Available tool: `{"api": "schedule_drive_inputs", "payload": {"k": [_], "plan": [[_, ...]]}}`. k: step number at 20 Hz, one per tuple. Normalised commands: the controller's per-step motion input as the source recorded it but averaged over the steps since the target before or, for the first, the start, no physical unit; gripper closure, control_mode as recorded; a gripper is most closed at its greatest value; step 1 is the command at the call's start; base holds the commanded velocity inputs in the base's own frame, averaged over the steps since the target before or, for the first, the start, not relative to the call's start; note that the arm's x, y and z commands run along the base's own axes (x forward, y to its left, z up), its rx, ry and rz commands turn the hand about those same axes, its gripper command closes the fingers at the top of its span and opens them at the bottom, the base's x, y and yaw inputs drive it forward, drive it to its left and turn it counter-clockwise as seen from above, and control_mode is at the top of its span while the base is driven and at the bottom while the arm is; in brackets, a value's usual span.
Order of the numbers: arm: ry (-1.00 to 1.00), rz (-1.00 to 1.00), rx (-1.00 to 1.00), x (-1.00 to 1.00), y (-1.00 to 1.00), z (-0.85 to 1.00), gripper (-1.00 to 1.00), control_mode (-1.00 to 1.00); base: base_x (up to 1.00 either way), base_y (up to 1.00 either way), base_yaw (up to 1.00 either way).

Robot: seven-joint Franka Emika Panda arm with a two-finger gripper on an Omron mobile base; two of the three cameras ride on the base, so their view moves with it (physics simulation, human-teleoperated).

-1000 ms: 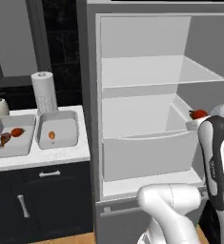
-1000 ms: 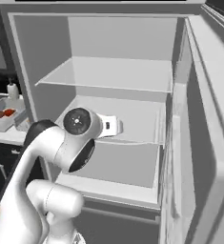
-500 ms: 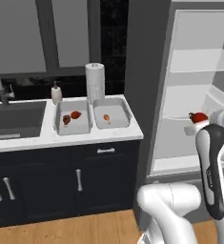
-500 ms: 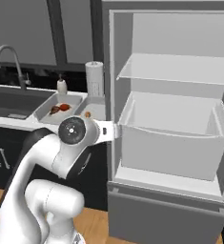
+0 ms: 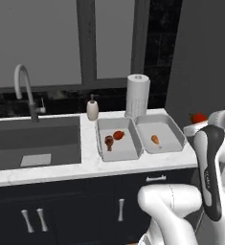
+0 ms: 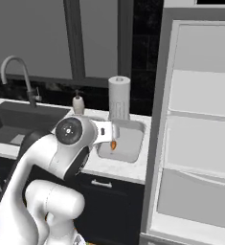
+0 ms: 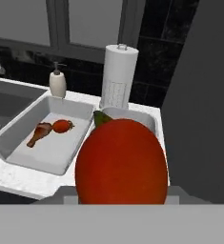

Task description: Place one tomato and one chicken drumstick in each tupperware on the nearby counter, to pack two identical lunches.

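My gripper (image 5: 200, 123) is shut on a red tomato (image 5: 197, 117), held in the air just right of the counter's (image 5: 90, 165) end; up close the held tomato (image 7: 120, 164) hides the fingertips. Two light-grey tupperware tubs sit side by side on the counter. The left tupperware (image 5: 104, 152) holds a tomato (image 5: 118, 135) and a chicken drumstick (image 5: 108, 141); the same tomato (image 7: 62, 126) and drumstick (image 7: 39, 133) appear in the hand view. The right tupperware (image 5: 169, 131) holds one drumstick (image 5: 154, 139), and its far rim (image 7: 132, 113) peeks out behind the held tomato.
A paper-towel roll (image 5: 137, 94) and a soap dispenser (image 5: 92, 108) stand behind the tubs. A dark sink (image 5: 35, 141) with a faucet (image 5: 25, 88) lies to the left. The open fridge (image 6: 200, 139) stands right of the counter.
The whole picture has shifted: the base has swung from the fridge to the counter, so the tubs now sit in front. The tomato stays in my gripper.
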Motion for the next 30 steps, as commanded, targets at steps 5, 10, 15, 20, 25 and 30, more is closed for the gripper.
{"api": "schedule_drive_inputs", "payload": {"k": [5,10,15,20,25,30], "plan": [[0.03,0.0,-0.01,0.13,0.0,-0.09,1.0,-1.0,0.69,0.02,0.01],[0.28,-0.05,-0.03,1.0,0.01,-1.0,1.0,-1.0,0.0,0.0,0.0],[0.25,0.0,0.0,1.0,-0.07,-0.95,1.0,-1.0,0.0,0.0,0.0],[0.18,0.0,0.06,0.92,-0.36,-0.59,1.0,-1.0,0.0,0.0,0.0],[0.12,0.0,0.06,0.63,-0.17,-0.51,1.0,-1.0,0.0,0.0,0.0],[0.06,0.0,0.02,0.64,-0.08,-0.84,1.0,-1.0,0.0,0.0,0.0]]}}
